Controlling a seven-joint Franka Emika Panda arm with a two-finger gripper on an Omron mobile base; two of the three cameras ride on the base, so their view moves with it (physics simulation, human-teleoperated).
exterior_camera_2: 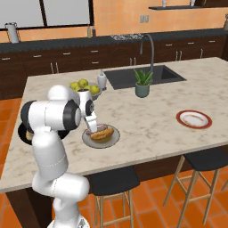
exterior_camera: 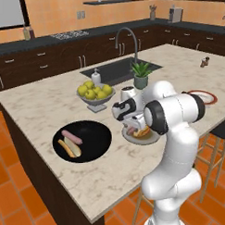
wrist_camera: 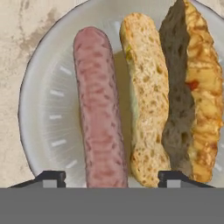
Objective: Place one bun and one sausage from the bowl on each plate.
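Observation:
My gripper (wrist_camera: 112, 177) hangs open just above the grey-rimmed plate (wrist_camera: 43, 109), its fingertips (wrist_camera: 50, 177) set wide apart. On that plate lie a pinkish sausage (wrist_camera: 98, 105) and a split golden bun (wrist_camera: 175, 96), side by side, the sausage between the tips. From the base views the gripper (exterior_camera: 132, 126) (exterior_camera_2: 92, 127) points down at this plate (exterior_camera: 150, 139) (exterior_camera_2: 115, 136). The black bowl (exterior_camera: 94, 133) to the left holds another sausage (exterior_camera: 71, 137) and another bun (exterior_camera: 68, 148). The red-rimmed white plate (exterior_camera: 202, 97) (exterior_camera_2: 193, 119) sits bare at the right.
A grey footed bowl of yellow-green fruit (exterior_camera: 96, 93) stands behind the black bowl. A potted plant (exterior_camera: 141, 75) and the sink (exterior_camera: 117, 70) with its faucet lie further back. Stools (exterior_camera_2: 202, 160) stand along the near counter edge.

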